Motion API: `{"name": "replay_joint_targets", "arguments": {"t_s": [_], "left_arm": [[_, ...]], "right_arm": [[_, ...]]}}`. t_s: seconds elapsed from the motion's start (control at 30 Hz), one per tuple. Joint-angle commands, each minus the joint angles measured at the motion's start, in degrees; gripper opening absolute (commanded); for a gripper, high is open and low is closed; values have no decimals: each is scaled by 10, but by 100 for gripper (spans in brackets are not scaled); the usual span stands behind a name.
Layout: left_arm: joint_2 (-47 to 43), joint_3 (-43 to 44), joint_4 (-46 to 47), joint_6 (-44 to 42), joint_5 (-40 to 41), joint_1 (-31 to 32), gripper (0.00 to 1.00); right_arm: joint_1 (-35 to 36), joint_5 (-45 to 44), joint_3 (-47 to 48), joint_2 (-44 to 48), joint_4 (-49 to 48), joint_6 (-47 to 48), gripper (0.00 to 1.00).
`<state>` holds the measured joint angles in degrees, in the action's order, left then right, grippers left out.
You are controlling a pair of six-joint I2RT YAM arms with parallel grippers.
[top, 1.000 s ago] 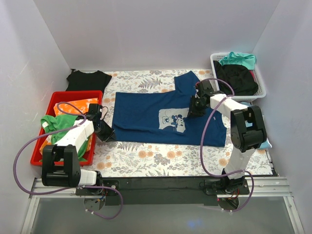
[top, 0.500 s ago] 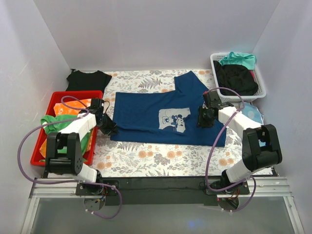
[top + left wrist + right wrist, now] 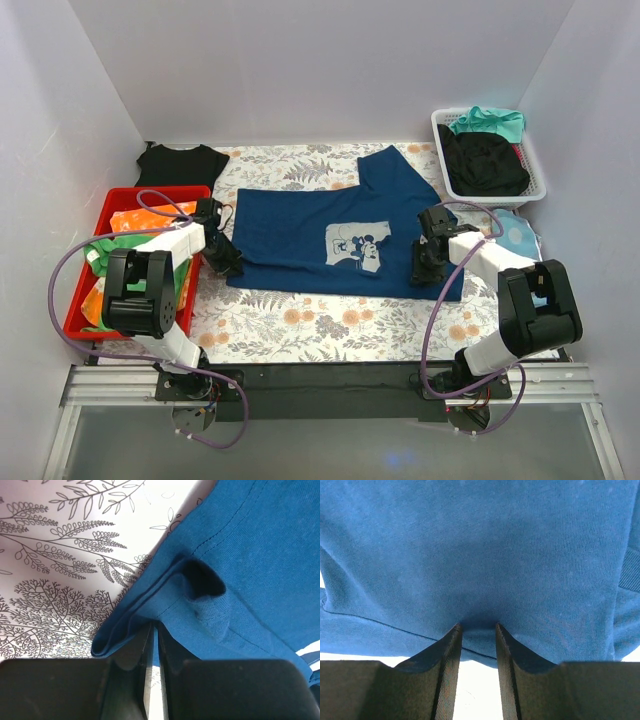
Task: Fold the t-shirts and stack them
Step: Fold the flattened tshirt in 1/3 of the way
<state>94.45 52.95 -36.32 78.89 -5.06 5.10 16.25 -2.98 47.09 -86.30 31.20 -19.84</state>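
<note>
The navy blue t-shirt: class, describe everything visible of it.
The navy blue t-shirt is soft knit cloth with stitched hems and a pale mouse print, spread mostly flat on the floral table, one sleeve pointing away. The left gripper pinches its folded left edge; the right gripper, jaws parted, straddles its near right hem.

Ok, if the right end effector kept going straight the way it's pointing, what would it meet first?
The navy t-shirt; the right end effector has the hem between its parted fingers, so more cloth seemingly lies straight ahead.
</note>
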Motion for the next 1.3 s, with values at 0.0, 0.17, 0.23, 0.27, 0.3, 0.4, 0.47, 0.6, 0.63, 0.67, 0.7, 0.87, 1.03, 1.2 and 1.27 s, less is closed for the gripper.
{"name": "replay_joint_targets", "arguments": {"t_s": [0.0, 0.17, 0.23, 0.27, 0.3, 0.4, 0.47, 0.6, 0.63, 0.67, 0.7, 0.87, 1.03, 1.2, 1.27], "left_arm": [[40, -65, -33, 16, 64, 8, 6], [-16, -81, -71, 68, 30, 8, 6], [-42, -89, -75, 93, 16, 8, 5], [-47, -98, -78, 100, 4, 8, 4], [-51, -105, -78, 114, -4, 8, 4], [-60, -125, -79, 129, -18, 9, 2], [-73, -131, -93, 142, -7, 9, 1], [-117, -146, -126, 165, 22, 9, 1], [-128, -151, -134, 171, 29, 9, 1], [-142, -152, -148, 177, 29, 9, 1], [-150, -152, -152, 178, 30, 9, 1], [-166, -121, -161, 158, 23, 9, 1], [-148, -19, -147, 109, 45, 9, 4], [-86, 125, -113, 39, 74, 10, 33], [-53, 181, -89, 19, 86, 10, 69]], "right_arm": [[-4, -14, -18, -4, 38, -19, 39], [-10, -12, -44, -13, 65, -40, 38], [-10, -8, -53, -12, 71, -46, 37], [-12, -2, -62, -11, 72, -51, 37], [-12, 2, -68, -11, 72, -53, 37], [-11, 13, -84, -10, 73, -57, 36], [-12, 11, -91, -7, 77, -59, 36], [-11, 25, -110, 13, 91, -67, 36], [-13, 43, -105, 19, 104, -72, 36], [-12, 41, -101, 31, 115, -78, 36], [-12, 42, -98, 41, 130, -87, 36], [-11, 43, -89, 112, 162, -103, 34], [-11, 2, -42, 185, 185, -113, 35], [-10, -8, 30, 189, 185, -113, 37], [-9, -10, 60, 169, 179, -109, 37]]}}
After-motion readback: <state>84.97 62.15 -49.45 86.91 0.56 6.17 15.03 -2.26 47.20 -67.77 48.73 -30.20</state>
